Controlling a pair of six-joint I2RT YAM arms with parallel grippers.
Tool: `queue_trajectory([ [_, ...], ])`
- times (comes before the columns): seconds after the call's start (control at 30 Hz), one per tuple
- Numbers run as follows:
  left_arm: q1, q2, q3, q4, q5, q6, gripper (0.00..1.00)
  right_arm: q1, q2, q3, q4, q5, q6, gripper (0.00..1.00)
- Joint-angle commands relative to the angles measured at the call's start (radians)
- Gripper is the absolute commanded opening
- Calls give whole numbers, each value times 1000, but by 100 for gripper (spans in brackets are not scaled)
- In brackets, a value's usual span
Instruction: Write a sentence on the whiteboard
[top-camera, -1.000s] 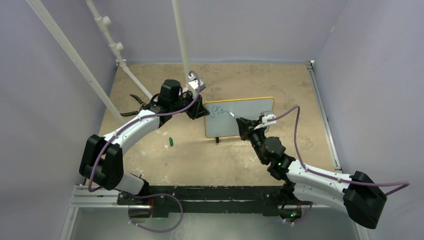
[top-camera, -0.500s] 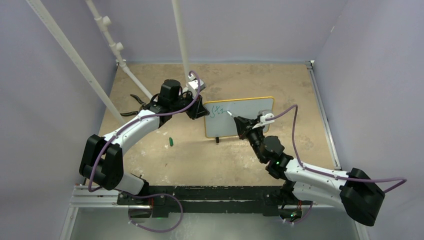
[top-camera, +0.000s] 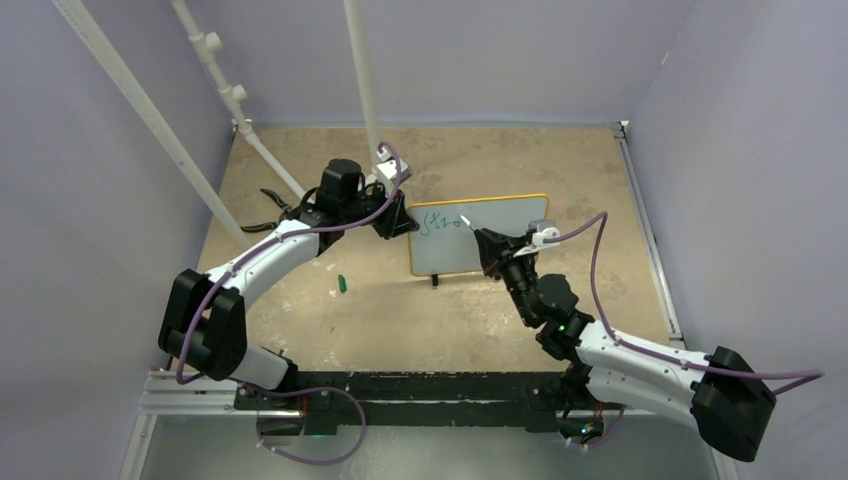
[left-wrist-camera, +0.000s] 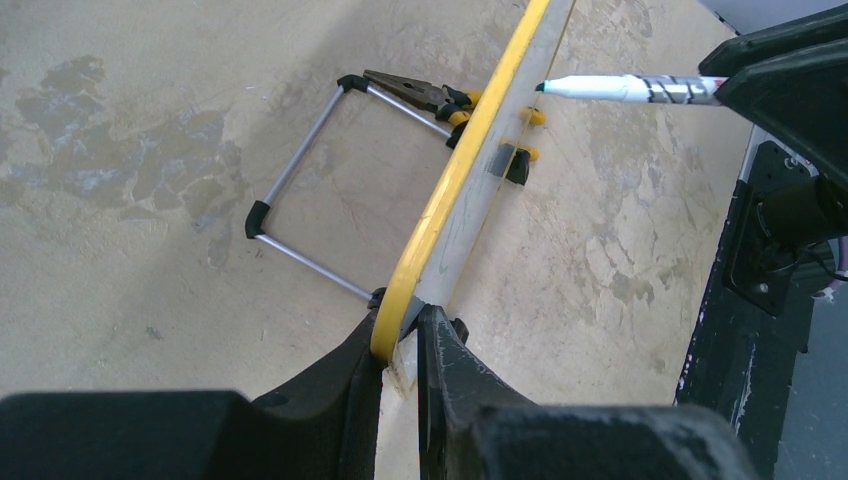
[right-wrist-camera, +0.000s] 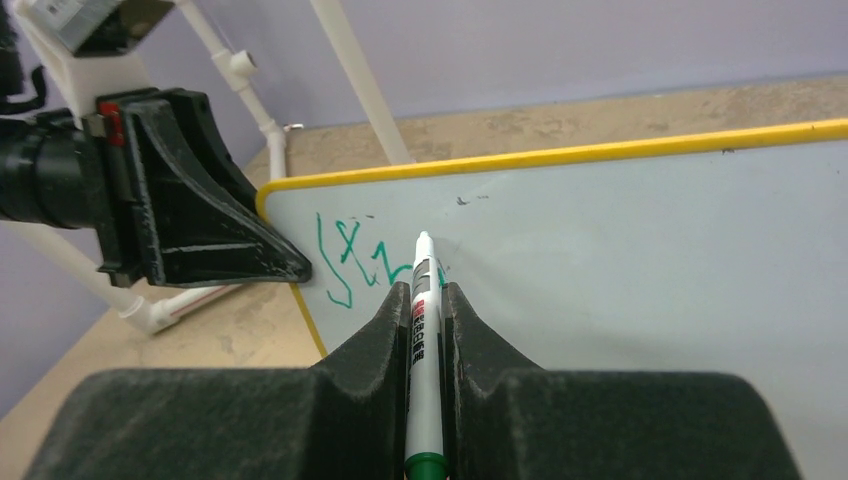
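The whiteboard, white with a thin yellow frame, stands upright on the table. My left gripper is shut on its left edge; in the left wrist view the fingertips pinch the yellow frame. My right gripper is shut on a white marker, whose tip is just off the board face at the end of the sentence, a short green scrawl near the top left corner. The marker shows side-on in the left wrist view.
A small green cap lies on the table left of the board. A wire stand and a dark pliers-like tool are behind the board. White pipes rise at the back left.
The right gripper shifted the marker tip left, then right and up along the top line. The green scrawl has grown slightly. The left gripper has not moved.
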Motion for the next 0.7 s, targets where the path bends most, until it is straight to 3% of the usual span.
queue_trajectory([
  [0.0,0,-18,1,6,-42,32,0,-4,20,4,-11,58,11,0],
  [0.67,0,-19,2,5,-42,32,0,-4,32,-12,-102,82,78,0],
])
